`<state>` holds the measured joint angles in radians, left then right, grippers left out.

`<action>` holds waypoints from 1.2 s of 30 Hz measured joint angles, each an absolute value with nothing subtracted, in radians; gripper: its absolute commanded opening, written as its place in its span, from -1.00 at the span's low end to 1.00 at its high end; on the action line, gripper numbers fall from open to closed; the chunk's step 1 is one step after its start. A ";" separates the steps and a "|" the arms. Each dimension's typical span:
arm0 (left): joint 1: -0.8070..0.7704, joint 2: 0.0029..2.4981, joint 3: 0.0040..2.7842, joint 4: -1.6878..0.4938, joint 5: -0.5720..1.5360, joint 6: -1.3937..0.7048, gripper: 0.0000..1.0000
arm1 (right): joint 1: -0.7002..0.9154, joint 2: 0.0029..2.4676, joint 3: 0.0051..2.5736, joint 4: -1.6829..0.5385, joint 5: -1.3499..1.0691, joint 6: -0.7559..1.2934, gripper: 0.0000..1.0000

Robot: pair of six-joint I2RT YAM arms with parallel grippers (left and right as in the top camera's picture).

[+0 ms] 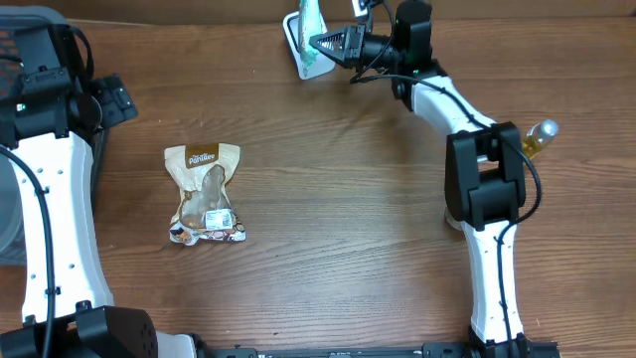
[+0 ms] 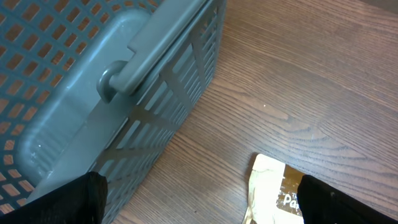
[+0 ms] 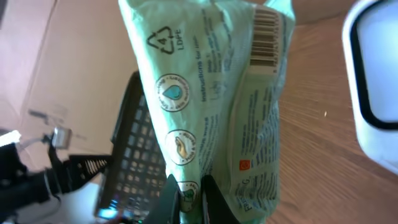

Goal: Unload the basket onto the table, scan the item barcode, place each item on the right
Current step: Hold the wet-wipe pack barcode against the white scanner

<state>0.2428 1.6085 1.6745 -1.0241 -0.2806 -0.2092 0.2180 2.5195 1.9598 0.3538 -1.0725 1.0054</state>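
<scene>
Basket (image 2: pixel 74 74) of grey slatted plastic stands at the far left of the wooden table (image 1: pixel 348 219). The left gripper (image 2: pixel 202 202) hangs beside it with its jaws spread wide and nothing between them. Just right of the basket lies a tan snack packet (image 1: pixel 204 194), flat on the wood and well apart from everything else. Further right, at the table's far edge, the right gripper (image 3: pixel 189 199) is clamped tight on the bottom edge of a pale green pouch (image 3: pixel 211 93). The pouch is held off the table, with its barcode (image 3: pixel 264 34) near the upper corner (facing the wrist camera). A white scanner (image 3: pixel 373 81) sits just beside the pouch. Near the right edge stands a small yellowish bottle (image 1: pixel 542 136).
</scene>
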 measured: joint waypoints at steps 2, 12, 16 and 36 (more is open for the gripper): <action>0.243 1.608 1.674 -1.024 -0.281 -0.209 0.99 | 0.218 2.543 1.960 0.361 -1.061 1.071 -0.93; 0.243 1.608 1.674 -1.024 -0.281 -0.209 0.99 | 0.219 2.586 1.960 0.381 -0.992 1.153 -0.93; 0.243 1.608 1.674 -1.024 -0.281 -0.209 0.99 | 0.223 2.595 1.960 0.352 -0.970 1.159 -0.93; 0.243 1.608 1.674 -1.024 -0.281 -0.209 0.99 | 0.224 2.595 1.962 0.171 -0.965 1.159 -0.93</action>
<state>0.2428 1.6085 1.6745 -1.0241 -0.2806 -0.2092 0.2237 2.5954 1.9617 0.1707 -0.9649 1.1591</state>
